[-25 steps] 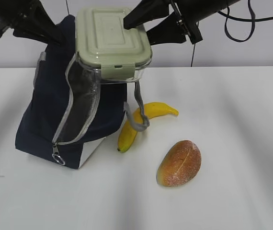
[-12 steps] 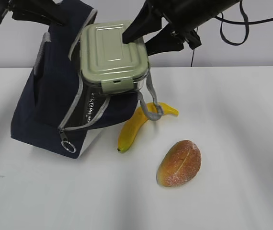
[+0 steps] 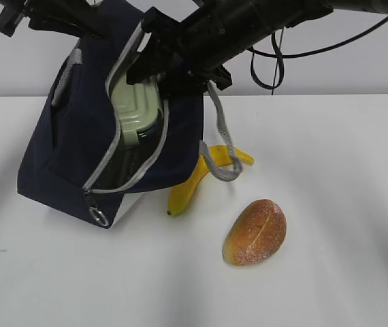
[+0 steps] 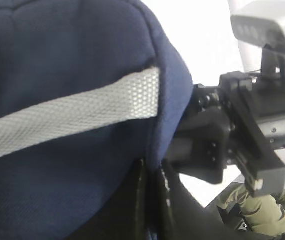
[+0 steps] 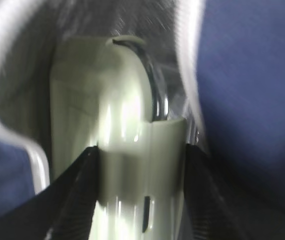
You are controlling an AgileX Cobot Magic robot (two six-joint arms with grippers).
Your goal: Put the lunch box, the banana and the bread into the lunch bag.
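lunch box [image 3: 137, 109] now sunk halfway into the lunch bag [image 3: 78, 157] mouth, right gripper [image 3: 154, 68] lower and further left, bag tipped more, strap swung right

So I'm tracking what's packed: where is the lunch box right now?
In the exterior view, upper left: the lunch box sits partway inside the open mouth of the lunch bag, held by the right gripper.

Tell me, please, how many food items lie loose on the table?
2: the banana beside the bag, partly under its strap, and the bread nearer the camera. None seems hidden.
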